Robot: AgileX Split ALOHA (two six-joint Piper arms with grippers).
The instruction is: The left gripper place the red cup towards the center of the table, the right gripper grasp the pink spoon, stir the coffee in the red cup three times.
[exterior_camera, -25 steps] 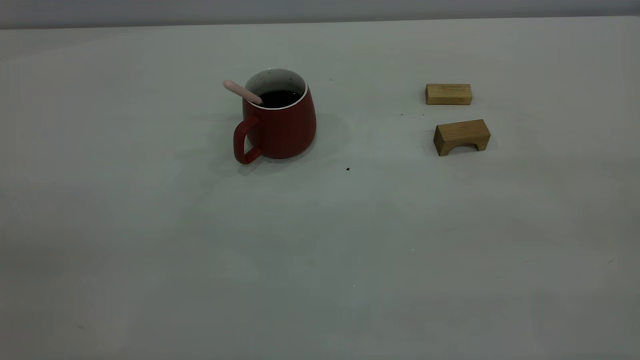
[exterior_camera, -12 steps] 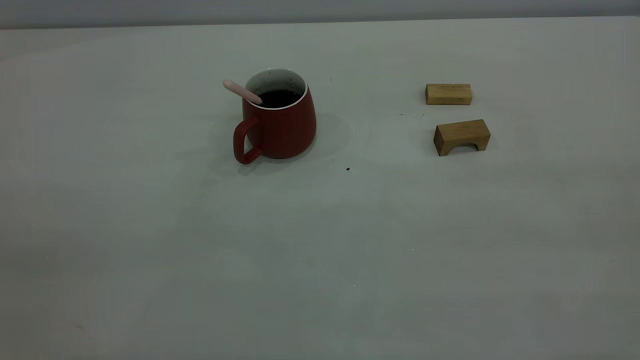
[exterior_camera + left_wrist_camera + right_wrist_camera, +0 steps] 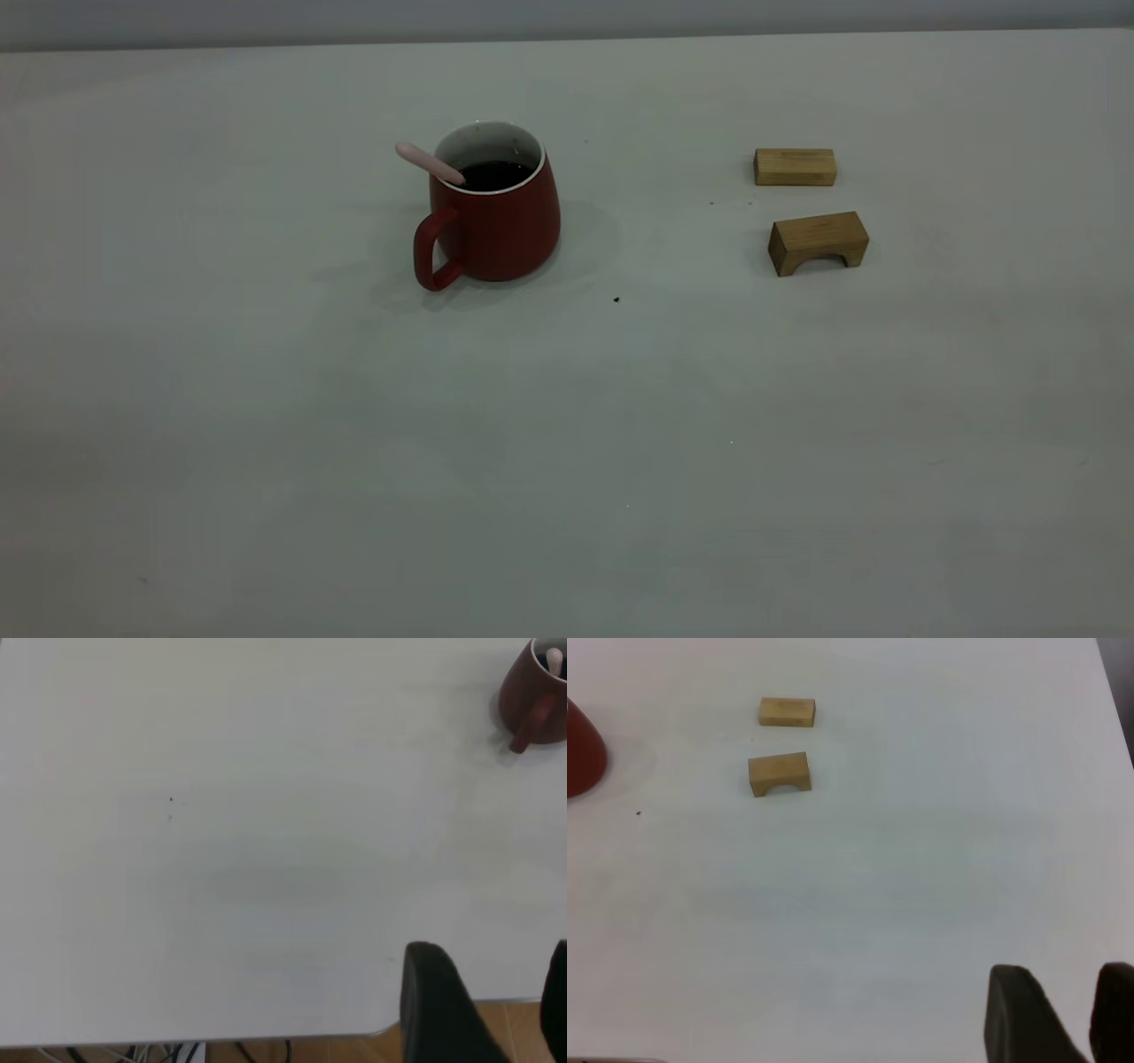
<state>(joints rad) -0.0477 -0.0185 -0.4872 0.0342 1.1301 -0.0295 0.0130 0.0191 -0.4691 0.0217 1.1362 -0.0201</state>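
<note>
The red cup (image 3: 496,221) stands upright on the table (image 3: 567,443), left of the middle and toward the far side, with its handle facing the near left. Dark coffee (image 3: 494,174) fills it. The pink spoon (image 3: 428,162) leans in the cup, its handle sticking out over the left rim. Neither gripper appears in the exterior view. In the left wrist view my left gripper (image 3: 492,992) hangs open over the table's edge, far from the cup (image 3: 530,691). In the right wrist view my right gripper (image 3: 1072,1005) is open and holds nothing, well away from the cup (image 3: 580,749).
Two tan wooden blocks lie right of the cup: a flat bar (image 3: 795,167) and an arch-shaped block (image 3: 817,241) nearer to the front. A tiny dark speck (image 3: 617,299) sits on the table by the cup. The table's edge (image 3: 266,1041) runs close to the left gripper.
</note>
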